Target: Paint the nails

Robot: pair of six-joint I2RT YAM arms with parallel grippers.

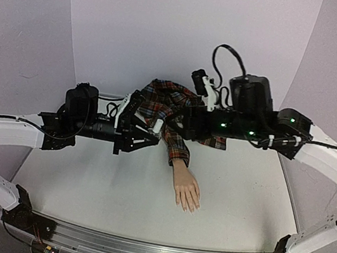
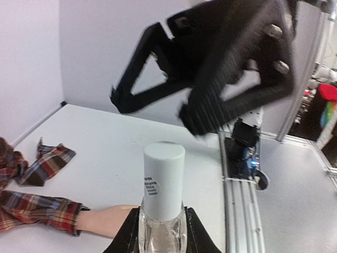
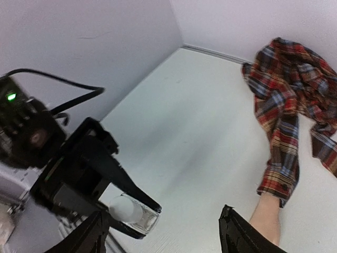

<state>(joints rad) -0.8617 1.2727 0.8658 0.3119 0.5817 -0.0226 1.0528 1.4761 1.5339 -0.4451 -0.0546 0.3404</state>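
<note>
The pale mannequin hand point(image 1: 185, 190) lies palm down on the white table, extending from a red-blue plaid sleeve point(image 1: 169, 111). Its nails are too small to make out. My left gripper point(image 1: 154, 133) is shut on a small clear glass bottle point(image 2: 162, 232) with a white cap point(image 2: 164, 176), held upright above the table, left of the sleeve. My right gripper point(image 3: 168, 237) is open and empty, close to the bottle point(image 3: 132, 213) and above the mannequin forearm point(image 3: 266, 216). From the left wrist view the right gripper point(image 2: 226, 68) shows blurred above the cap.
The plaid shirt point(image 3: 295, 100) is bunched at the back of the table by the purple wall. An aluminium rail point(image 1: 136, 250) runs along the near edge. The table point(image 1: 247, 197) is white and flat.
</note>
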